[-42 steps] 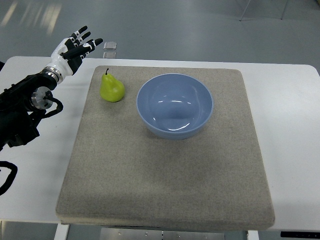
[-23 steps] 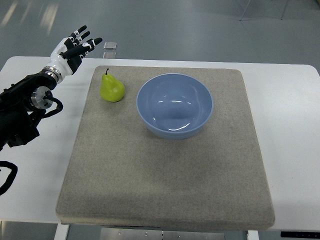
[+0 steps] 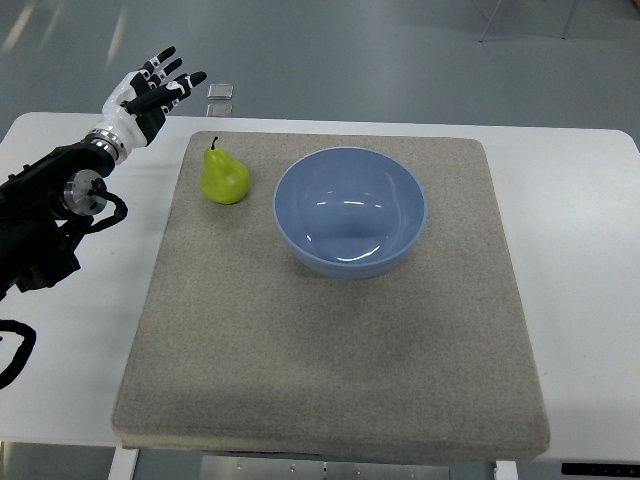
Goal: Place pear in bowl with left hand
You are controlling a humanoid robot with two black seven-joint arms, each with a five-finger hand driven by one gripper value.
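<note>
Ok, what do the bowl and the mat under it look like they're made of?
The blue bowl looks like glossy plastic or glazed ceramic: its inside carries sharp white glints, and I cannot tell which. The grey-beige mat looks like felt or coarse woven fabric: matte, speckled, with soft rounded edges.

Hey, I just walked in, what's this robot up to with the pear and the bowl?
Nothing is being held yet. The robot's left hand is raised with fingers spread, up past the far left corner of the mat, not touching anything. The green pear stands upright on the mat just left of the blue bowl, which is empty. The right arm is out of view. The pear has yet to be picked up.
</note>
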